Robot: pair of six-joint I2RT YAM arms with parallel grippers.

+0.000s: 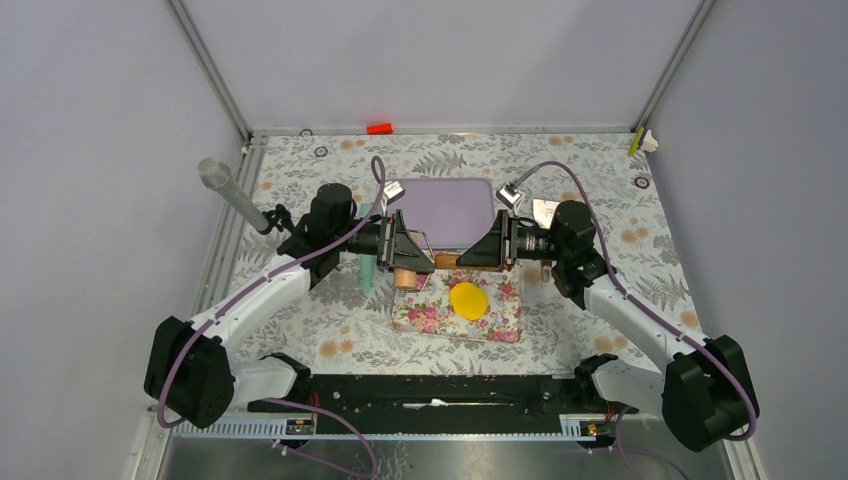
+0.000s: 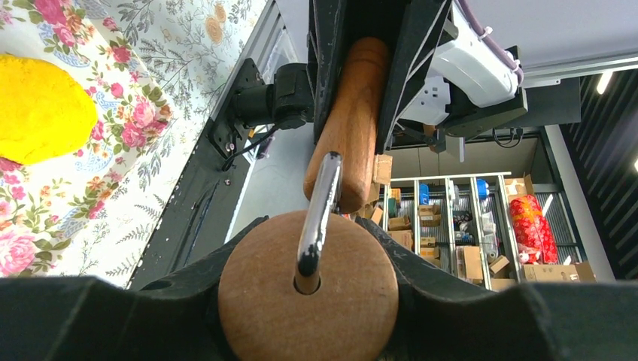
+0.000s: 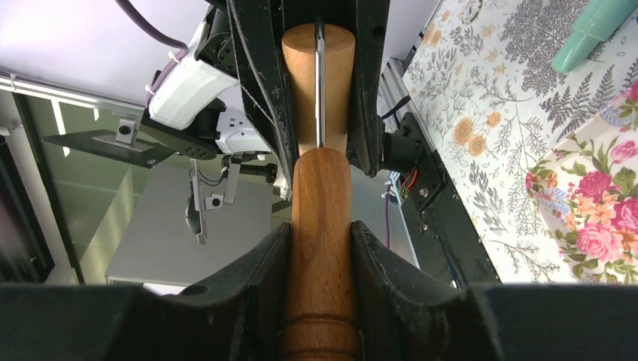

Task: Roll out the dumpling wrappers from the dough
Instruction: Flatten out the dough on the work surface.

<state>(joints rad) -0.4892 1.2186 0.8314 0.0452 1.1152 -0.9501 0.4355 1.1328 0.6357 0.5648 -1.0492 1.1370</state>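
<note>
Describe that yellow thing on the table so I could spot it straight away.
Start at the fern-patterned table, then find the small rose-printed mat at its middle, just nearer than the wooden rolling pin. The dough lies on that mat: a flattened, roughly round patch, the only bright yellow thing there.

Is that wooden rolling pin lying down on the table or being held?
Held: left gripper and right gripper each clamp the rolling pin, one from either end.
</note>
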